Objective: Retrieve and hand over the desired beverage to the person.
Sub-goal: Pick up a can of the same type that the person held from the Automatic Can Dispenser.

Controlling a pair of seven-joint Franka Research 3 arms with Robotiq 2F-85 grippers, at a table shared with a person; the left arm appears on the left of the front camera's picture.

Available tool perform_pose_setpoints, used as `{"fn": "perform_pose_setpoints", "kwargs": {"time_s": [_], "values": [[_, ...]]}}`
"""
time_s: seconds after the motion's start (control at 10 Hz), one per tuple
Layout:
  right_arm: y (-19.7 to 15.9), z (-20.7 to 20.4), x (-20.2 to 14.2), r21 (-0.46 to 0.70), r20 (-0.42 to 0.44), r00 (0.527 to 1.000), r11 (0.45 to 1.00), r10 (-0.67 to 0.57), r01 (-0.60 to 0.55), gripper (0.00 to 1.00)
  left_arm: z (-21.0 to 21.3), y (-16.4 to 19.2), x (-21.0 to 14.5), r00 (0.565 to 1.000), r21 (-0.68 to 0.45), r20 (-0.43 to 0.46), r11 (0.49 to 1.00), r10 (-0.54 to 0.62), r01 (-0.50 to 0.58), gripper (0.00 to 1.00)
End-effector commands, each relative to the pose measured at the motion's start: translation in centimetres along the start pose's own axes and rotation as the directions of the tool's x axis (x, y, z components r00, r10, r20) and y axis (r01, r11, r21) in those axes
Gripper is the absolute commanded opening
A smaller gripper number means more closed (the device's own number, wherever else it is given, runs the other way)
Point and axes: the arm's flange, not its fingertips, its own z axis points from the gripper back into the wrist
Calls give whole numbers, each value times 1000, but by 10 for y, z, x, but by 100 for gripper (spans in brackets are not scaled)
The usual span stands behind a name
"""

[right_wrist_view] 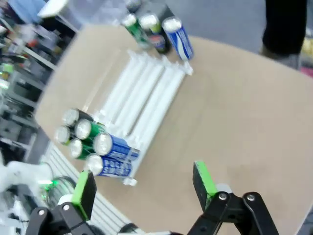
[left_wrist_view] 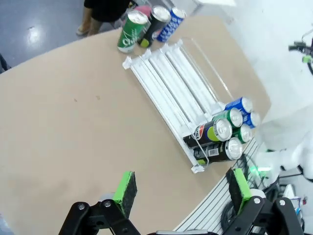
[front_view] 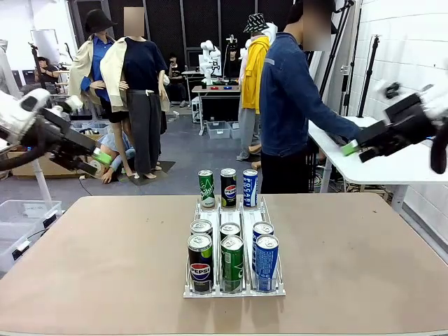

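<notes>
Front view: left pincer [front_view: 103, 158] is held raised at the left and right pincer [front_view: 350, 148] raised at the right, both well apart from any can. On the table [front_view: 105, 266] a clear rack [front_view: 246, 212] is set with six cans [front_view: 232, 260] bunched at its near end, in three lanes, two deep and touching. Three cans [front_view: 228, 187] stand upright just beyond the rack's far end: green, black, blue. The person [front_view: 287, 105] is at the far side, turned away toward a white side table [front_view: 392, 164], with one arm reaching over it. No drink is being pointed out, so the wanted one cannot be told.

Left wrist view: left pincer [left_wrist_view: 182, 191] is spread wide with nothing between the pads. The rack is looked down on from well above.

Right wrist view: right pincer [right_wrist_view: 144, 186] is likewise spread and empty. Can labels are too blurred to be read here.

Risks, as judged:
- The wrong can may be fetched if the choice is guessed, since no cue is given yet.
- The rack cans are packed tight, so a neighbour could be clipped or tipped by the fingers on the way in.
- The rack looks light and could be dragged if a can is pulled out at an angle.
- At handover the person's back is turned, so a can released with no hand ready would be dropped.
- The right pincer is seen close to the person's forearm. Depth cannot be judged, so contact is possible if that arm is swung inward.
</notes>
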Motion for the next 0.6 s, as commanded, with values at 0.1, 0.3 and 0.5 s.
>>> {"fn": "perform_pose_setpoints", "kwargs": {"time_s": [0.1,0.3,0.5], "values": [[-26,50,-28,155,152,987,988,-44,20,100,53,30,-14,979,-117,198,993,49,-26,100],[-42,74,-47,202,230,971,979,-69,21,100,74,45,-30,955,-141,297,990,14,29,100],[-54,90,-61,228,267,961,974,-72,10,100,79,61,-43,945,-177,323,984,57,1,100]]}}
